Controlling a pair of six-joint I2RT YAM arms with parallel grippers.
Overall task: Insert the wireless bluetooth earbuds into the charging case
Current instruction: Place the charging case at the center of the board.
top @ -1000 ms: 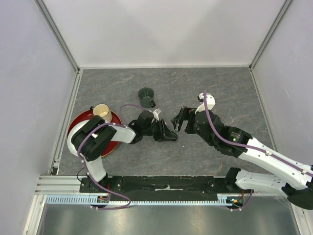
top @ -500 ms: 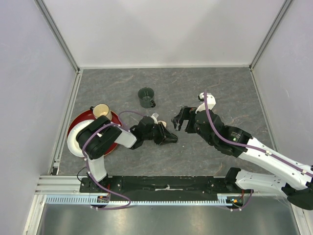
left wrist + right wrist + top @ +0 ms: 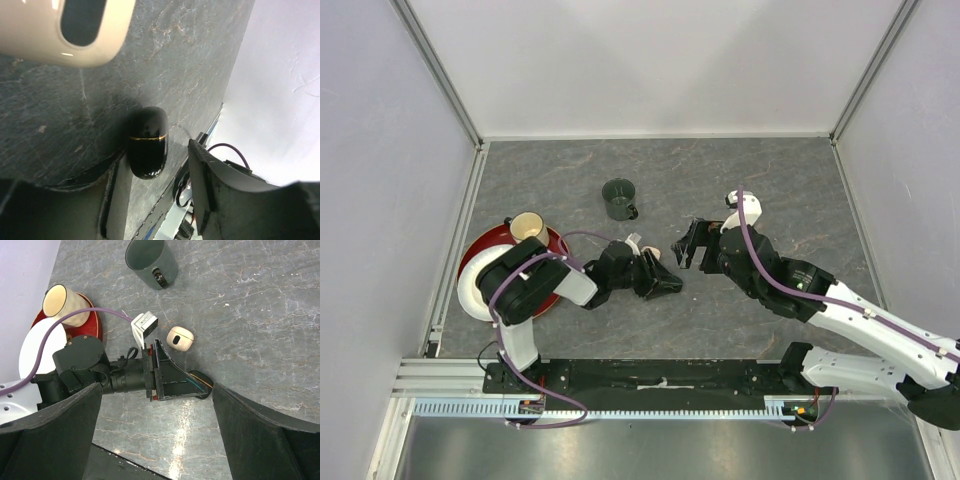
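Observation:
A closed black charging case [image 3: 146,142] with a gold seam lies on the table between my left gripper's open fingers, close against the left finger [image 3: 116,200]. The right wrist view shows only its end [image 3: 204,381] past the fingertips. A closed cream charging case [image 3: 180,338] lies just beyond it and also shows in the top view [image 3: 653,251]. My left gripper [image 3: 668,282] is low at the table. My right gripper [image 3: 685,243] is open and empty, hovering above and just right of it. No earbuds are in view.
A dark green mug [image 3: 619,198] stands behind the cases. At the left, a red plate [image 3: 498,245] holds a cream cup [image 3: 527,226], with a white dish [image 3: 472,285] partly under the left arm.
My left arm has lowered a little, with its gripper settling around the black case. The right gripper has barely moved.

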